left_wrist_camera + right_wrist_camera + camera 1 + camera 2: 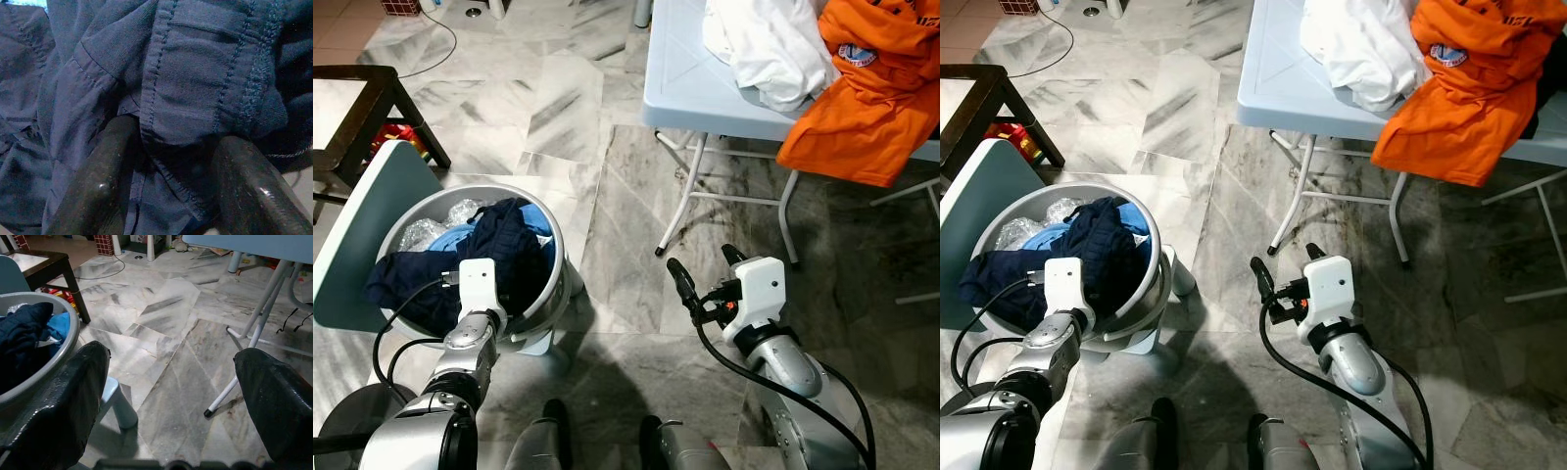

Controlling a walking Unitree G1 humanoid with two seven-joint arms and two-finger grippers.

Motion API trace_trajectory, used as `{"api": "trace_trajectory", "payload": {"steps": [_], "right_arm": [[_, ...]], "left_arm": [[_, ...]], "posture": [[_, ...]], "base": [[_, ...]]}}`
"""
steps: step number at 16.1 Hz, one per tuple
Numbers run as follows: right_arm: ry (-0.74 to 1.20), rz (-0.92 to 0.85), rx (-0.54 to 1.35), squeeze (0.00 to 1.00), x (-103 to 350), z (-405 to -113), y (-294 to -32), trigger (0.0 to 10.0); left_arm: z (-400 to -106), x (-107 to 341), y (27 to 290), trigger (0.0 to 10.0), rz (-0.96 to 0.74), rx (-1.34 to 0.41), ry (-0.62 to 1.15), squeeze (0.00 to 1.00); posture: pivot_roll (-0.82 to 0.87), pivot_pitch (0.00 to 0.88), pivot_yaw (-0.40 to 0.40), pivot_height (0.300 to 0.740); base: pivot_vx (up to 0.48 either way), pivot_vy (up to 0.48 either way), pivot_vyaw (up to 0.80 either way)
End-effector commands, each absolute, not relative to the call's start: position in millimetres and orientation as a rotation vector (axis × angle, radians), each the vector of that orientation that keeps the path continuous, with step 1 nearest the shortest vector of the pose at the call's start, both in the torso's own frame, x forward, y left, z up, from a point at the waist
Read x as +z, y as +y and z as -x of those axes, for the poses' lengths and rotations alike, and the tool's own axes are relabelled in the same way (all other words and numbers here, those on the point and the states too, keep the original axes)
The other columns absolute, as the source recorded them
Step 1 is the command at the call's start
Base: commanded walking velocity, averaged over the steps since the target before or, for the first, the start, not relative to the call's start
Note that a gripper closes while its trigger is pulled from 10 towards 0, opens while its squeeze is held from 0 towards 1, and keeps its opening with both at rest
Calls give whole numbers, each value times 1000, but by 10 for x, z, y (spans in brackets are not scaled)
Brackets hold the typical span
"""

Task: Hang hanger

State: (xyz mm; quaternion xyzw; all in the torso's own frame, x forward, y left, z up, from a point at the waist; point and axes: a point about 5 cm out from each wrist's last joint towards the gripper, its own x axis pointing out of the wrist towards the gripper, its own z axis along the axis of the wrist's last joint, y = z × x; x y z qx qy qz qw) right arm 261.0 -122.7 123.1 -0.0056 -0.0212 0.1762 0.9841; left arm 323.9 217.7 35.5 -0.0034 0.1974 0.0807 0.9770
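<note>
Marble floor runs under everything, grey and veined. At far left a dark wooden table stands beside a pale blue chair. On the chair's seat sits a grey basin heaped with clothes: a navy garment on top, light blue cloth and clear plastic under it. The left gripper is down in the basin, its fingers apart with a hemmed fold of the navy garment lying between them; whether they press on it I cannot tell. The robot's feet show at the bottom edge. Further right, the right gripper hovers above the bare floor, its fingers spread wide and holding nothing. Beyond it stands a folding surface on white legs, carrying a white garment and, at far right, an orange shirt that droops over the near edge. No hanger can be made out among these things.
</note>
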Motion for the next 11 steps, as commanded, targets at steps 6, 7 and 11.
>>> {"api": "trace_trajectory", "payload": {"steps": [6,7,11], "right_arm": [[-27,6,333,0,1193,-2650,-1218,10000],[-26,3,328,0,1187,-2654,-1216,10000],[-27,0,326,0,1185,-2677,-1205,10000]], "left_arm": [[-3245,383,2263,0,16,186,396,0],[-3251,392,2265,0,14,183,392,0],[-3287,462,2300,0,-37,187,358,0]], "posture": [[-107,290,-31,740],[-100,284,-28,740],[-92,274,-25,740]], "base": [[0,0,0],[0,0,0],[0,0,0]]}}
